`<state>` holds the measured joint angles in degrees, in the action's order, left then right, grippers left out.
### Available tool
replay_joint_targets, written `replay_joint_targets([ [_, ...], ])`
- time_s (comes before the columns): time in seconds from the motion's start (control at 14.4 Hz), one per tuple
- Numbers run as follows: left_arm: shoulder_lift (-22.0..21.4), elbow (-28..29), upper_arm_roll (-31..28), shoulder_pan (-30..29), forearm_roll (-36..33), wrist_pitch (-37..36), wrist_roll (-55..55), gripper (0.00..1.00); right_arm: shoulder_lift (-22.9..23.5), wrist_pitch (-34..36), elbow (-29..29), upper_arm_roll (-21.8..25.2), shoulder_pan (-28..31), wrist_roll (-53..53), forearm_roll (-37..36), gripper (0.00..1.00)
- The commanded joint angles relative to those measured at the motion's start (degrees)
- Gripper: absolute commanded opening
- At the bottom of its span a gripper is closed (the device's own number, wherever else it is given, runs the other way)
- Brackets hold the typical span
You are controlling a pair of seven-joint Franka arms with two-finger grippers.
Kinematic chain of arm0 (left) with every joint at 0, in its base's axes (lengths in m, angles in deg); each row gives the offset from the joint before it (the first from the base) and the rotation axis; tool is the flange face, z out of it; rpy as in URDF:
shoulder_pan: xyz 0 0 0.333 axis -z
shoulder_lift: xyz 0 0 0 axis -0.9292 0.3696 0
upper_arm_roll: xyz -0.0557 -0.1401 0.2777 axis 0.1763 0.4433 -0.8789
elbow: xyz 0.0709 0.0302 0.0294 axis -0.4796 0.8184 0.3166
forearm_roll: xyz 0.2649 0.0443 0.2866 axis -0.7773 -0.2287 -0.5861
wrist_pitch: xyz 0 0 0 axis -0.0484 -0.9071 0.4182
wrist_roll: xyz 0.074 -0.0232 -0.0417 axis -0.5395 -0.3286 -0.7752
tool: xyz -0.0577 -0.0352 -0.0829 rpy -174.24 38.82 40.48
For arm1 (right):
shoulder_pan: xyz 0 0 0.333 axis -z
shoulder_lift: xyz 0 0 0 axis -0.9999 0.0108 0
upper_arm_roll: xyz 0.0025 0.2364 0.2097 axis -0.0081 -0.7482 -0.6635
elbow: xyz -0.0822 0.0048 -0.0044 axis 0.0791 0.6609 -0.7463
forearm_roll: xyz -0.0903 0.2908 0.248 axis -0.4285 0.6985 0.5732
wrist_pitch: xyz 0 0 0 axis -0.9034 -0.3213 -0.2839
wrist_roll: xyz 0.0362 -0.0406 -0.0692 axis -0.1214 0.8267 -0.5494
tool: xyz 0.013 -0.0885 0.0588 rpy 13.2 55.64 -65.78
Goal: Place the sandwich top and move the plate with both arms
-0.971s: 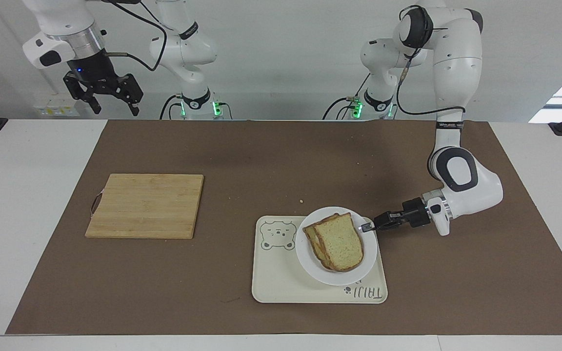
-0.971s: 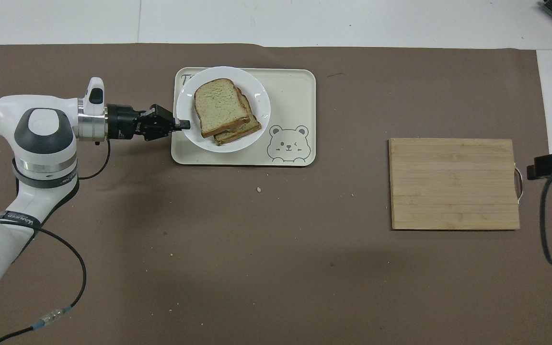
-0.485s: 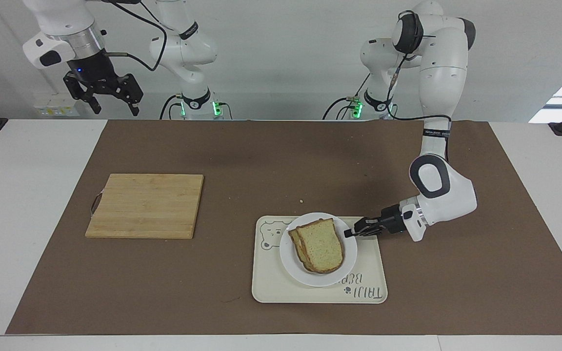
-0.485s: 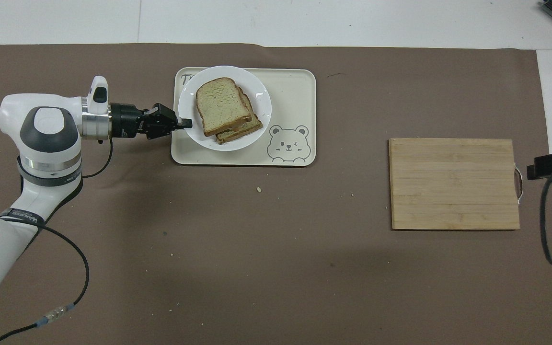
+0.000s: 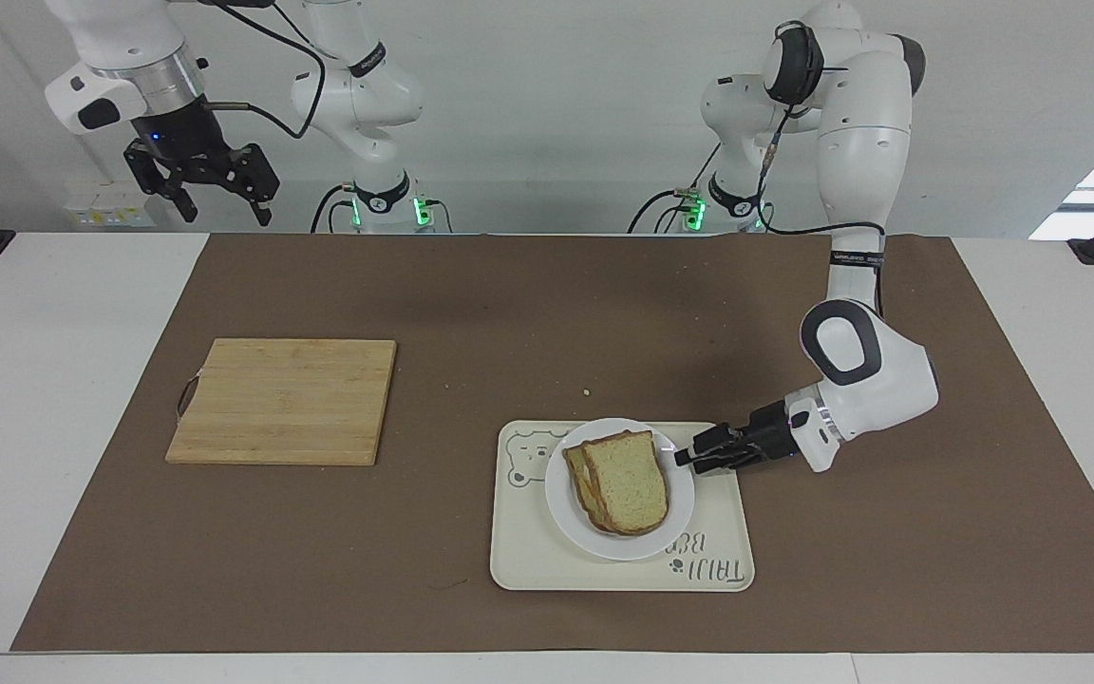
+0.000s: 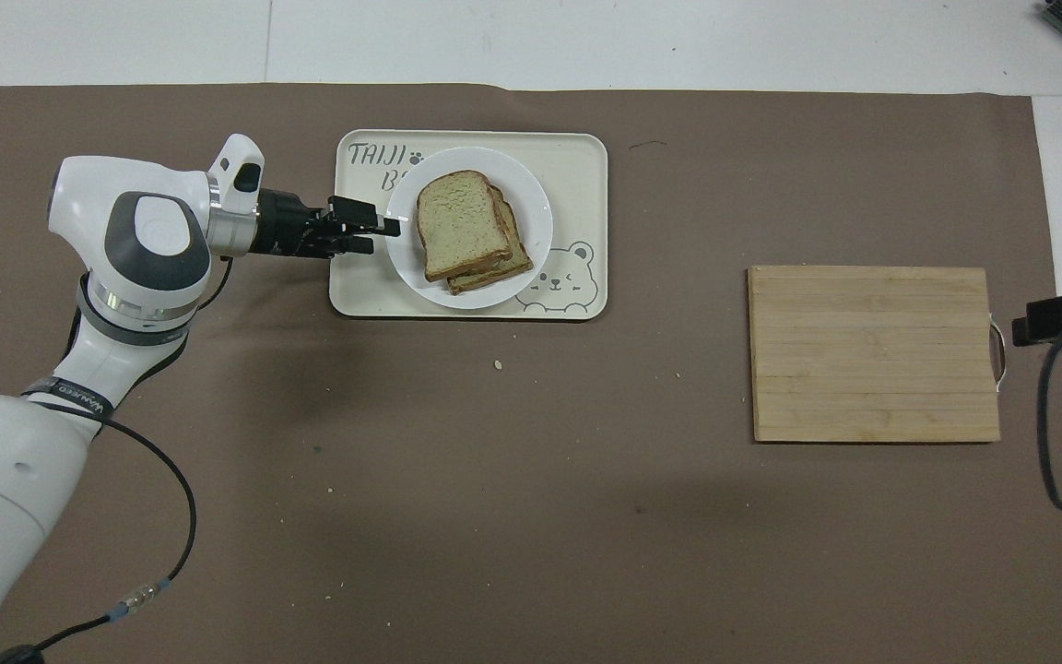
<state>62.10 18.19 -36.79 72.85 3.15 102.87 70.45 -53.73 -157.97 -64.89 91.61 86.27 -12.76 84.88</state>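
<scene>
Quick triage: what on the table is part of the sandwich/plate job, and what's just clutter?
Job:
- sandwich top, on the stack
- plate, on the tray
- left gripper, at the plate's rim
- right gripper, waiting raised

Lying about:
- tray
- cutting board
- crumbs

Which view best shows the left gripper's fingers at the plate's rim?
Overhead view: left gripper shows both fingers spread beside the plate rim. Facing view shows the gripper side-on, its fingers overlapping.

The scene is evenly and brightly lit; soft shadows are cast on the brown mat (image 5: 547, 313); focus is sharp.
</scene>
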Motion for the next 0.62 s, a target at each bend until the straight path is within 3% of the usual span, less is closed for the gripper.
replay_joint_targets([
  [0.0, -3.62, -0.55, -1.88, 0.03, -6.31, 0.02, -3.76, 1.00, -0.24, -0.10, -0.07, -0.73, 1.18, 1.42, 1.43, 1.00],
  [0.55, -12.41, -0.55, -2.24, -0.14, -38.46, -5.51, -21.96, 1.00, -0.24, -1.24, -0.07, -0.91, 0.74, 1.42, 0.29, 1.00],
])
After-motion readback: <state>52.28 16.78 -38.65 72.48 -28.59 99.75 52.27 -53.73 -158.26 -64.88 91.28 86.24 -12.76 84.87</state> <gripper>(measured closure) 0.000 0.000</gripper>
